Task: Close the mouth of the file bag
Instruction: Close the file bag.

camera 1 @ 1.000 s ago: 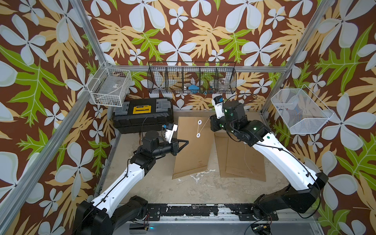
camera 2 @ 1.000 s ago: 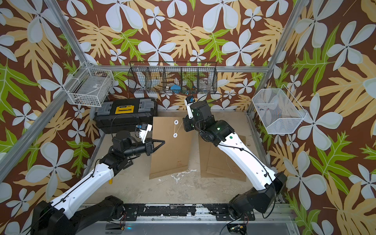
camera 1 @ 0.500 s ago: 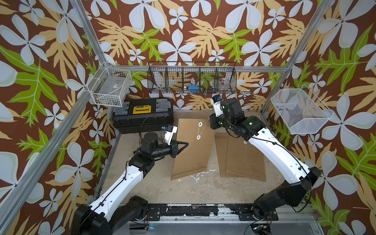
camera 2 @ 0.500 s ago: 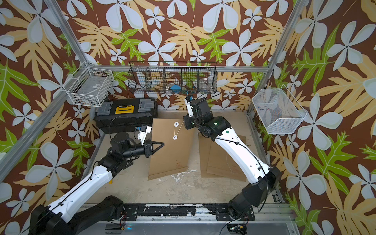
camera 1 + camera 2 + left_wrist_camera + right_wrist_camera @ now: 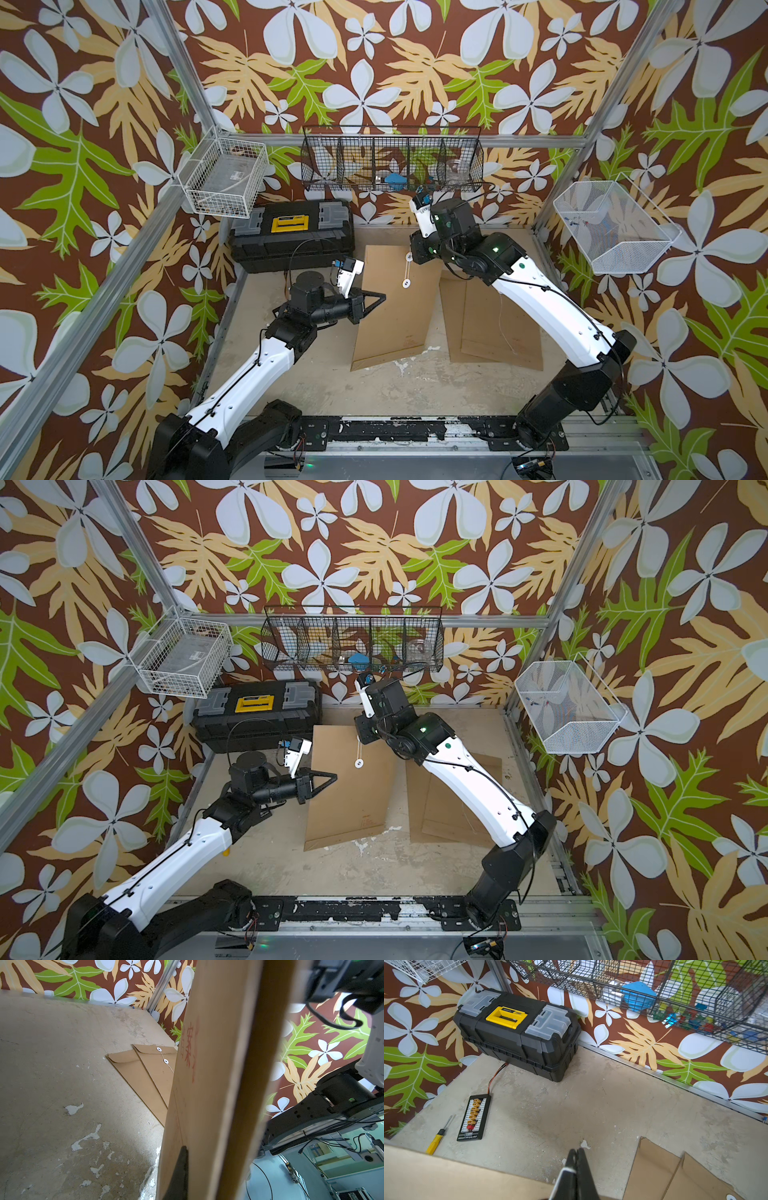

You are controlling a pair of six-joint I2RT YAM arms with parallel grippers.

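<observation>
Well, the biggest thing is the gray table [image 5: 324,386], all scratched and patchy. Over its middle is the brown file bag [image 5: 395,316], the one I am working on. Its left edge is up off the table, and I can see red writing on its underside [image 5: 188,1053]. I cannot tell if any other part of it touches the table.

Just beside it on my right, two more file bags [image 5: 494,324] lie flat, one partly on top of the other. A black toolbox [image 5: 291,232] with a yellow handle sits at the back left.

My left gripper [image 5: 381,296] is squeezed tight on the left edge of the file bag. My right gripper [image 5: 576,1152] is up by the top of the bag, pinched closed on the white string [image 5: 568,1169].

A black plug board [image 5: 474,1119] and a yellow screwdriver [image 5: 436,1142] lie on the table near the toolbox.

The string runs between two little white discs [image 5: 406,284] on the bag.
</observation>
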